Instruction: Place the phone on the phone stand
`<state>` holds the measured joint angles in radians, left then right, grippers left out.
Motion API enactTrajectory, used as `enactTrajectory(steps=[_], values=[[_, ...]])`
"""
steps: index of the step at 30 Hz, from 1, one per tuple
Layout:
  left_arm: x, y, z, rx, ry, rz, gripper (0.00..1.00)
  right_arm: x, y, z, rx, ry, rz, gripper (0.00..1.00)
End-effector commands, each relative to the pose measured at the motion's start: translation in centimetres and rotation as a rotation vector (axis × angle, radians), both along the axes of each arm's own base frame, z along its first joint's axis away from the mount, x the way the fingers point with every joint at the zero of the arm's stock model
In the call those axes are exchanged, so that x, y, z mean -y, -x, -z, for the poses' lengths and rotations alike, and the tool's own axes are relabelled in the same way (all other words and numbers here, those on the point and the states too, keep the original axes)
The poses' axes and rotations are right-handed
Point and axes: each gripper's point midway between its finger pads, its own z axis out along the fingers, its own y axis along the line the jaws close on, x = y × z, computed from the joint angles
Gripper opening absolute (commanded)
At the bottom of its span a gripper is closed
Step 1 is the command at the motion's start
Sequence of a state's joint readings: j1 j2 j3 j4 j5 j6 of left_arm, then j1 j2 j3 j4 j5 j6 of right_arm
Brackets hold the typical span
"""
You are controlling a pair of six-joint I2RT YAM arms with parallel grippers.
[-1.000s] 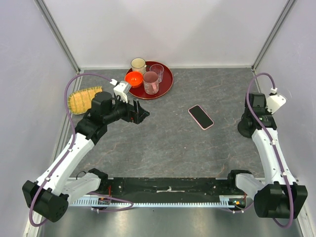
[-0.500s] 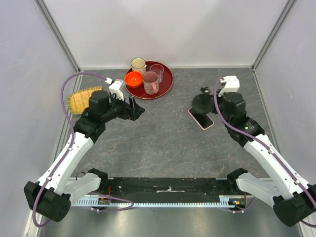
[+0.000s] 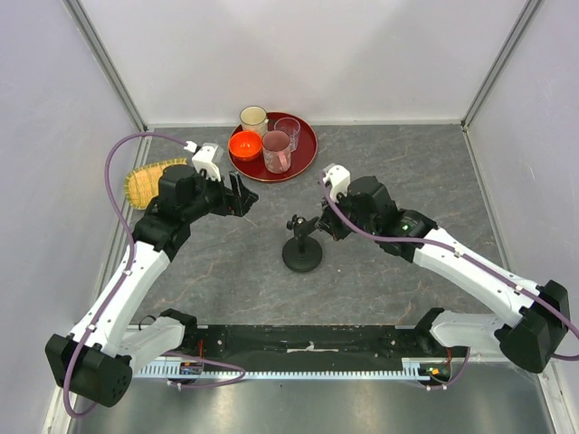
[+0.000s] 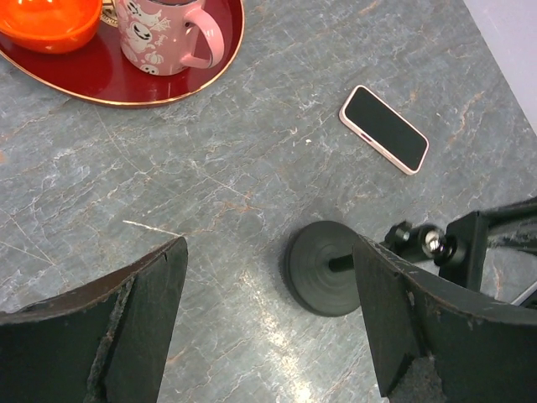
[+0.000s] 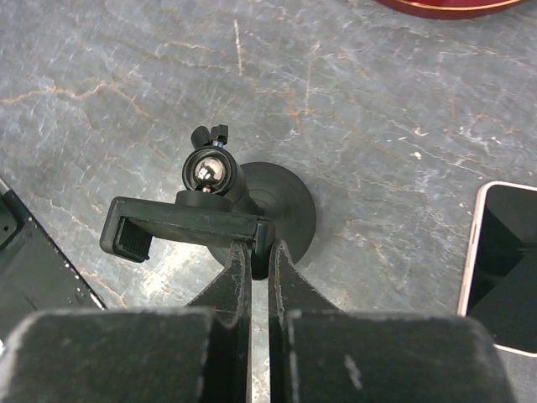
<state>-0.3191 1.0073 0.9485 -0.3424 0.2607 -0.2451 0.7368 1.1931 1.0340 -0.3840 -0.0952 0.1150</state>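
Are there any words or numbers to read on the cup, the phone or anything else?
None: no words, numbers or brand marks can be read in any view.
The pale pink handled mug shows only little white cartoon faces, no letters.
The slim pink-cased smartphone has a blank black glass screen.
The all-black round-based phone stand shows no markings.

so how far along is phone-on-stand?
Under way: phone stand being set upright on the table, near its middle. In hand: right end effector shut on the stand's top holder. To do: phone lies flat, untouched; left end effector open and empty. Grasping and placing the phone remain.
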Motion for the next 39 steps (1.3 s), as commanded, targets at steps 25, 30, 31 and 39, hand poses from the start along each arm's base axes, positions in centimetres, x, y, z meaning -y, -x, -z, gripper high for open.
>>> enactTrajectory(steps=[25,30,31,39], values=[[1.5,0.4,-0.6,0.003,0.068,0.091,0.86,2.6,-4.4,-7.7,0.289,-0.07,0.471,0.98],[1.5,0.5,-0.8,0.01,0.071,0.093,0.86,10.2,-8.4,-8.6,0.247,-0.169,0.678,0.98],[1.6,0.5,-0.9,0.012,0.073,0.097,0.86,12.8,-9.8,-8.3,0.229,-0.187,0.759,0.98],[1.6,0.8,-1.1,0.019,0.08,0.102,0.86,17.1,-18.1,-0.8,-0.116,-0.315,0.724,0.98]])
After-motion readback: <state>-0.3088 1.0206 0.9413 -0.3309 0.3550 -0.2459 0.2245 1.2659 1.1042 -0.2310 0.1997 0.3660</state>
